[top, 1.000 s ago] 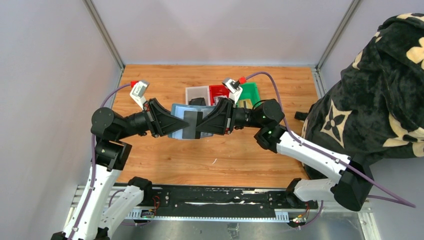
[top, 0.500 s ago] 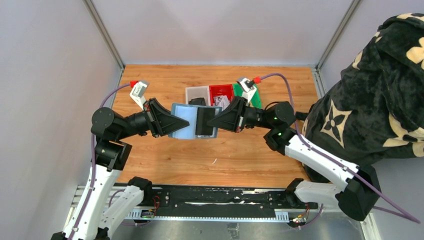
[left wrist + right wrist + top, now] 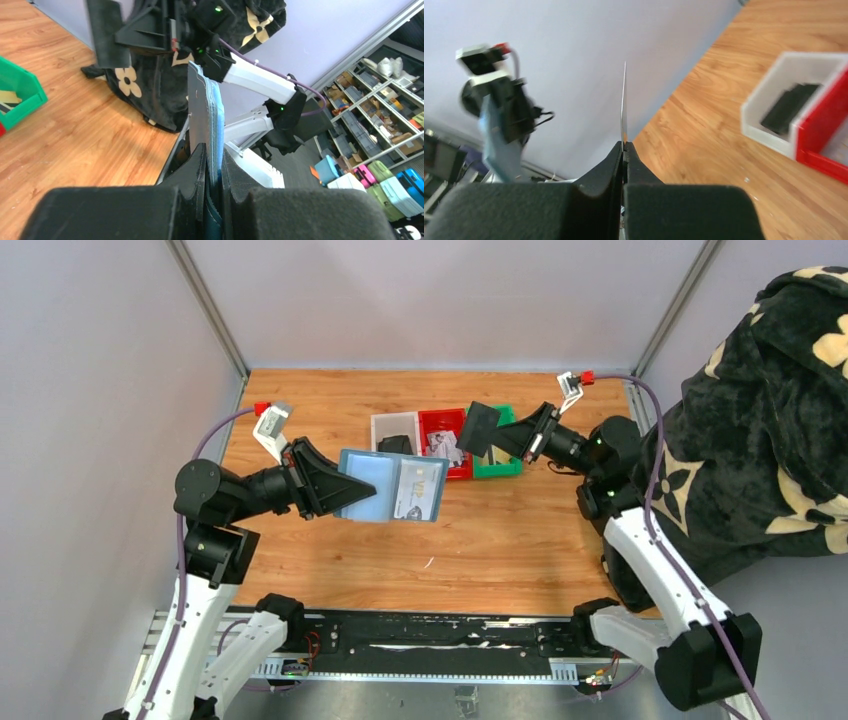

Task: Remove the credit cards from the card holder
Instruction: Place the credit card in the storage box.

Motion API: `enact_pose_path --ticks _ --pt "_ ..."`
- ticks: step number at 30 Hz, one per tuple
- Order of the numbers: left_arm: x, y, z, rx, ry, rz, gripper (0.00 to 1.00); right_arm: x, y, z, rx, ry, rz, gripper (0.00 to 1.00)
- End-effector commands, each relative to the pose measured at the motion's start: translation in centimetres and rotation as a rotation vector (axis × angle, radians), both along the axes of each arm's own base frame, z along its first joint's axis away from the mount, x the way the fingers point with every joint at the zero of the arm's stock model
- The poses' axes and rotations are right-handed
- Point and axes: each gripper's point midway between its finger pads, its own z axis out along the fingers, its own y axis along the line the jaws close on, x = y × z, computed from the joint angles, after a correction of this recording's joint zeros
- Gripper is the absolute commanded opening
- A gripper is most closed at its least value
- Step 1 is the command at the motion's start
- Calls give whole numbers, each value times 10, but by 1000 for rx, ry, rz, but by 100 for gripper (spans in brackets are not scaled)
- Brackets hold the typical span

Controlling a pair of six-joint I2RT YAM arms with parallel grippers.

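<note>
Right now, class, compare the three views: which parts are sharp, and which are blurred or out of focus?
Top external: even light, sharp throughout, the card holder and the dark card crisp. Left wrist: the near fingers are blurred; the shelves behind are sharper. Right wrist: the white bin and the left arm look soft; the card shows only as a thin edge-on line.

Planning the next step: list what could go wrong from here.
1. The right gripper pinches the dark card only by its edge, so it could slip or twist free.
2. The left gripper holds the open card holder in the air by one end, so the pale card in it may slide out.
</note>
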Motion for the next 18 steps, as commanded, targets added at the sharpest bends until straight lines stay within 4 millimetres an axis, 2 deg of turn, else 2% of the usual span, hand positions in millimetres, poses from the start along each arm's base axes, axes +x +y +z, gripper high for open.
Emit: enact_pose_path --ticks 1,4,7,10,11,14,18 --pt "-11 1 15 -10 -55 -17 0 38 -12 -43 -118 133 -78 0" --pt "-12 1 17 -15 -57 -17 0 62 -3 -73 -214 188 -97 0" --pt "-11 1 18 -17 -56 -16 0 81 17 -104 -328 225 -96 0" --pt "-12 2 18 -18 -60 -16 0 95 52 -129 -424 235 -49 0" --pt "-12 2 18 -18 -60 -16 0 101 64 -147 -466 263 -32 0" --pt "-11 1 18 -16 -60 -17 0 114 95 -175 -562 295 9 0" --pt "-13 2 18 -13 -68 -21 0 140 135 -198 -622 317 40 0"
